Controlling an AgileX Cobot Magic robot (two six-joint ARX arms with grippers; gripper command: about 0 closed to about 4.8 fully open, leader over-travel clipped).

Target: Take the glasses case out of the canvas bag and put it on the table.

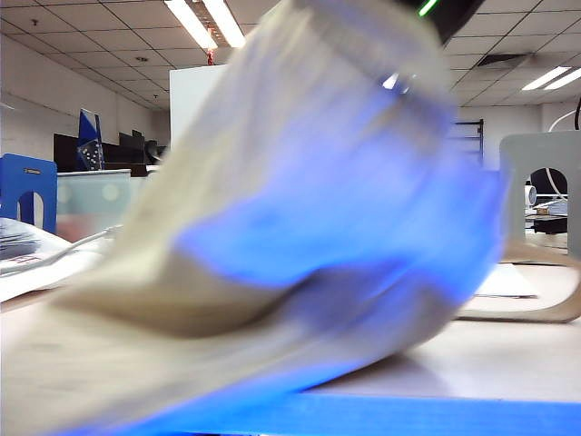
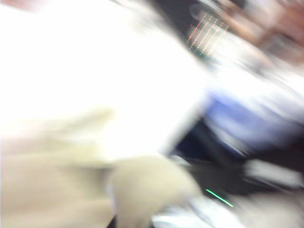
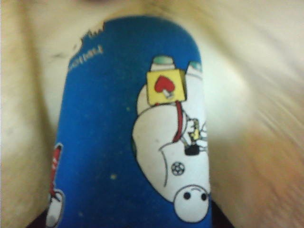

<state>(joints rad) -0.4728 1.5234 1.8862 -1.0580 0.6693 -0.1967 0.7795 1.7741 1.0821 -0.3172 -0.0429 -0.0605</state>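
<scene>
Bag: large floppy cream-beige canvas bag (image 1: pixel 272 182) fills most of the exterior view, smeared by motion blur, its upper part raised toward the top of the picture and its lower folds trailing onto the worktop
Worktop: pale pinkish-beige flat worktop (image 1: pixel 508 363) with a bright blue front edge, bare patch showing to the right of the bag
Case: glossy blue oblong glasses case (image 3: pixel 128 142) with white cartoon figures and a small yellow square bearing a red heart; in the right wrist view it fills the middle of the picture, cream cloth all around it, so it sits inside the bag
Case in exterior view: only a blurred blue glow through or across the cloth; its outline cannot be made out there
Right gripper: right gripper's fingers are not seen in any picture; the case lies very close before the right wrist camera, but whether the fingers touch or pinch it cannot be told, nor how far apart they stand
Left gripper: left wrist view is a bright blur of cream cloth with dark and blue streaks; the left gripper itself is not discernible, whether its fingers are pressed together or what they pinch cannot be told
Arm: dark arm part (image 1: pixel 449 14) with a green light at the top of the exterior view, above the raised cloth
</scene>
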